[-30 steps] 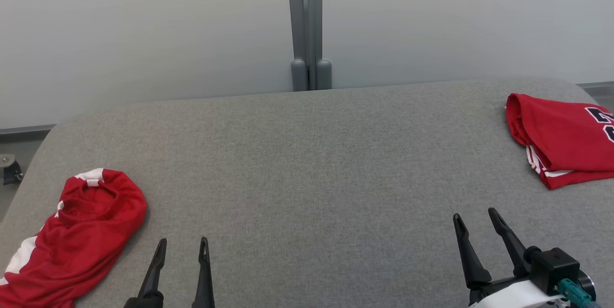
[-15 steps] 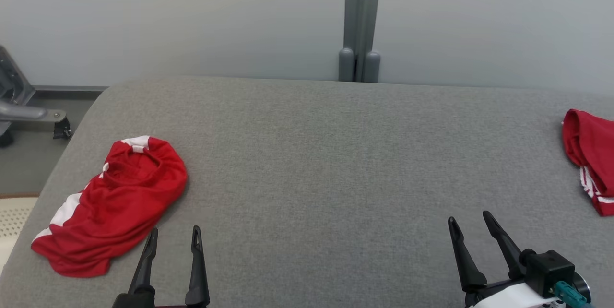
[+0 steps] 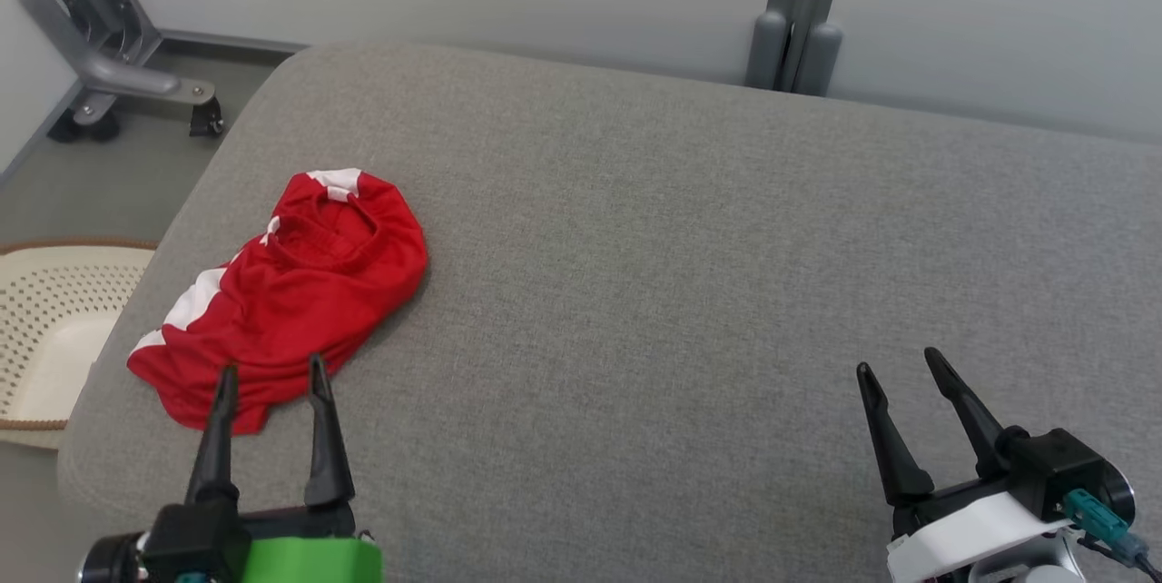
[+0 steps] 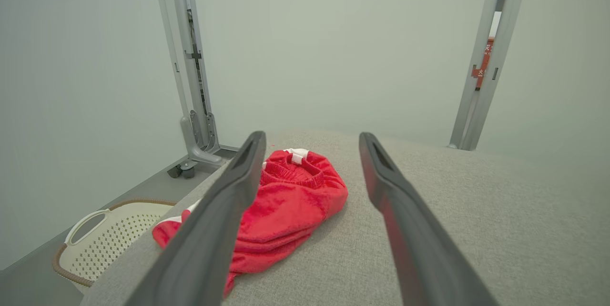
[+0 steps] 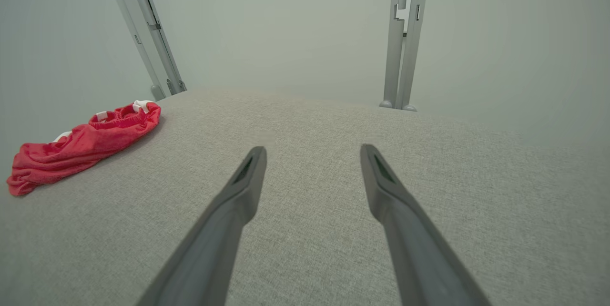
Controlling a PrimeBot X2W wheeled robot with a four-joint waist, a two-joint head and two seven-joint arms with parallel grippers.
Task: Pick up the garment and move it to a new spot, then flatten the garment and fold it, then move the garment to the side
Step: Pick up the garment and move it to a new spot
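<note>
A crumpled red garment with white trim (image 3: 281, 292) lies near the left end of the grey padded table (image 3: 690, 247). My left gripper (image 3: 270, 374) is open, its tips well above the table and short of the garment, nothing between them. In the left wrist view the garment (image 4: 286, 201) lies ahead, partly behind the left finger. My right gripper (image 3: 899, 365) stands open over bare table at the lower right, far from the garment. The right wrist view shows the garment (image 5: 86, 144) at the far left and the open gripper (image 5: 312, 151).
A cream perforated laundry basket (image 3: 50, 329) stands on the floor left of the table, also in the left wrist view as the basket (image 4: 105, 239). A grey wheeled stand (image 3: 109, 65) is at the far left corner. Grey partition posts (image 3: 799, 11) rise behind the table.
The head camera has turned left: the garment now sits nearer the middle and the folded red garment at the right has left the picture. The left gripper's tips have not yet reached the garment.
</note>
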